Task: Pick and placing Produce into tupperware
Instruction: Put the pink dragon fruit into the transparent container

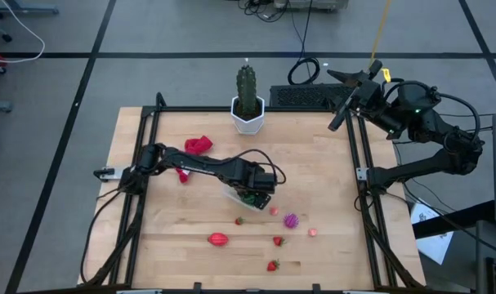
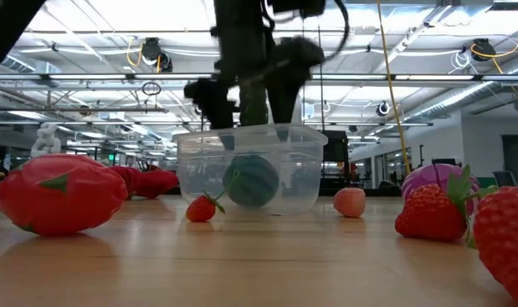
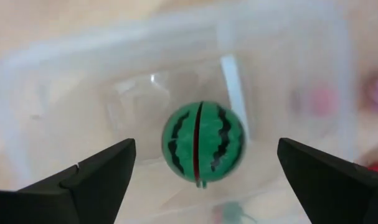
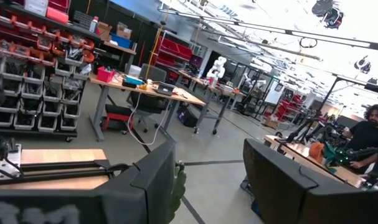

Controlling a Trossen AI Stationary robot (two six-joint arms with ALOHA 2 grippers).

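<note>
Nearest the low camera: two strawberries (image 2: 431,213) at the desk (image 1: 329,204) front edge and a red oval fruit (image 2: 58,194) — toy pieces, likely light hard plastic, smooth skinned, apt to roll or skid under a glancing touch. Best taken across the widest part, jaws square to the desk

Further in: a tiny strawberry (image 2: 201,207) just in front of the tupperware (image 2: 250,169), a pink bit (image 2: 350,202) to one side, a purple ball (image 2: 436,180) behind the big strawberries. The ball looks bumpy, so probably grips better than the smooth ones

Tupperware mid-desk: clear, thin-walled, probably light enough to slide if nudged. Green striped ball (image 3: 203,143) sits free inside on its floor, a seam round its middle

Left gripper (image 3: 204,171) hangs directly over the tub, jaws spread wide, nothing between them, the ball lying clear below

Red cloth (image 1: 198,145) behind the arm; cactus (image 1: 247,91) in a white pot at the far edge

Right gripper (image 1: 342,100) parked off the desk's far right corner, jaws part way apart, holding nothing

No brand, label or readable writing on any piece
</note>
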